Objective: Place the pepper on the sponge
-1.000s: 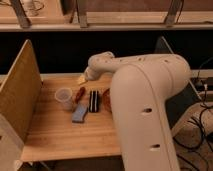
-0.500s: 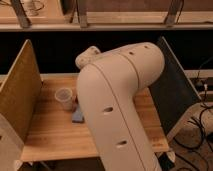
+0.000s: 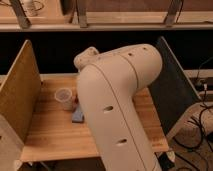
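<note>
The blue-grey sponge (image 3: 78, 116) lies flat on the wooden table (image 3: 50, 135), just in front of a clear plastic cup (image 3: 63, 97). All but its right edge shows past my arm. A small red sliver of the pepper (image 3: 77, 101) peeks out between cup and sponge, and the rest is covered. My big cream arm (image 3: 117, 100) fills the middle of the camera view, reaching over the table. The gripper is hidden behind the arm, somewhere over the table's far middle, with its jaws standing wide.
A tall wooden side wall (image 3: 19, 95) borders the table on the left and a dark panel (image 3: 170, 85) on the right. A shelf rail (image 3: 110, 25) runs across the back. Cables (image 3: 200, 130) lie on the floor at the right.
The arm has swung closer across the view, now covering the black block and most of the pepper and the right edge of the sponge. The cup has stayed put.
</note>
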Robot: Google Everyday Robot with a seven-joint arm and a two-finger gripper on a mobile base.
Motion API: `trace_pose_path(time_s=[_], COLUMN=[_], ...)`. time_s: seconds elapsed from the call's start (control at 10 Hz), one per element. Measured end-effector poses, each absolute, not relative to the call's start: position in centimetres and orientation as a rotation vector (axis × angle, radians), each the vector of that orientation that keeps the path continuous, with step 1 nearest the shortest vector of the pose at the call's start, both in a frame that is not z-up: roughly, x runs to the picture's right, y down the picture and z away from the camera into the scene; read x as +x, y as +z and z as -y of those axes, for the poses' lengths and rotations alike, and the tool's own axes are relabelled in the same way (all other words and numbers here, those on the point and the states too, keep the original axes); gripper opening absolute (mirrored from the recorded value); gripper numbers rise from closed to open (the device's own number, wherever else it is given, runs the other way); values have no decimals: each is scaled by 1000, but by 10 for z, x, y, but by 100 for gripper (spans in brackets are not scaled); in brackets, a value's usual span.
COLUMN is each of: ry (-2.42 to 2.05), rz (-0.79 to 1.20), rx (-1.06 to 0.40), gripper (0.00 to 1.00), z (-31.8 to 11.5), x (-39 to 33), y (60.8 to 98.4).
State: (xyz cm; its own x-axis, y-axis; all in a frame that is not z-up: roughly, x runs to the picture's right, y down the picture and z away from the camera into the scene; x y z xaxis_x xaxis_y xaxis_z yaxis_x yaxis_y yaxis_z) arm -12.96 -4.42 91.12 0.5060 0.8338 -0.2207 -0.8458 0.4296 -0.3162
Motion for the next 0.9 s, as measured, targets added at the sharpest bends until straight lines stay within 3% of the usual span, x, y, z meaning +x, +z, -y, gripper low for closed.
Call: trace_pose_path(time_s=[0.9], ry=[1037], rz=[-98], rx=[-600], gripper=[73], z=[-4], x=[-162], y=[949])
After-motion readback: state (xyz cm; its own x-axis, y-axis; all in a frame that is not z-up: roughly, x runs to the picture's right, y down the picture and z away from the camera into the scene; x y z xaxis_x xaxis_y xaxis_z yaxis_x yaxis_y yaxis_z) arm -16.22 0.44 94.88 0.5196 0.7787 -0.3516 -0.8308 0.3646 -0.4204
